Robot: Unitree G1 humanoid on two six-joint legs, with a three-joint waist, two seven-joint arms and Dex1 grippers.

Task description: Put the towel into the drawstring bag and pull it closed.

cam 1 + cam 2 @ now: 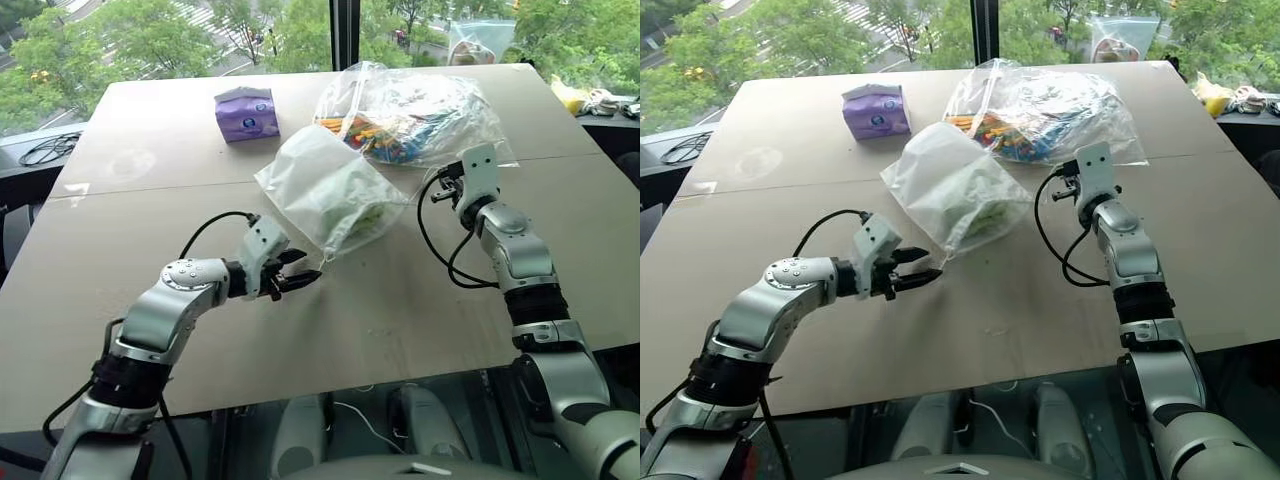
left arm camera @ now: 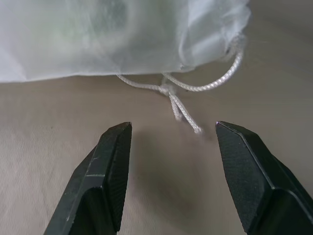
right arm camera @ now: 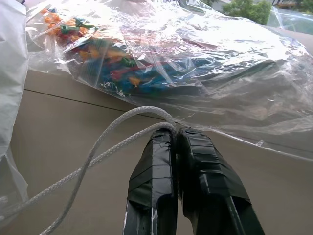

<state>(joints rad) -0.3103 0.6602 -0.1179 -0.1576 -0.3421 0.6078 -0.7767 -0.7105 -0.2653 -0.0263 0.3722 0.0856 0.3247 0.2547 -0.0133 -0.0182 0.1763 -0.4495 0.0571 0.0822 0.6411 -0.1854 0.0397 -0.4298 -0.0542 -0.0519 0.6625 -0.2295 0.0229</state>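
The drawstring bag [image 1: 330, 190] lies between both end effectors: its cord [image 3: 105, 139] is pinched by the closed right end effector [image 3: 176, 134], while its knotted end sits just beyond the open left end effector [image 2: 171, 134].

Desk [image 1: 150, 290]: pale tan top, one seam running across it. Large clear plastic bag [image 1: 420, 110] of colourful small items lies at the desk's far side, towards the right. Small purple packet [image 1: 246, 112] sits at the far side, left of that bag and apart from it. Black cable coil [image 1: 45, 150] lies off the desk's left edge. Windows behind the desk show green trees [image 1: 130, 40].
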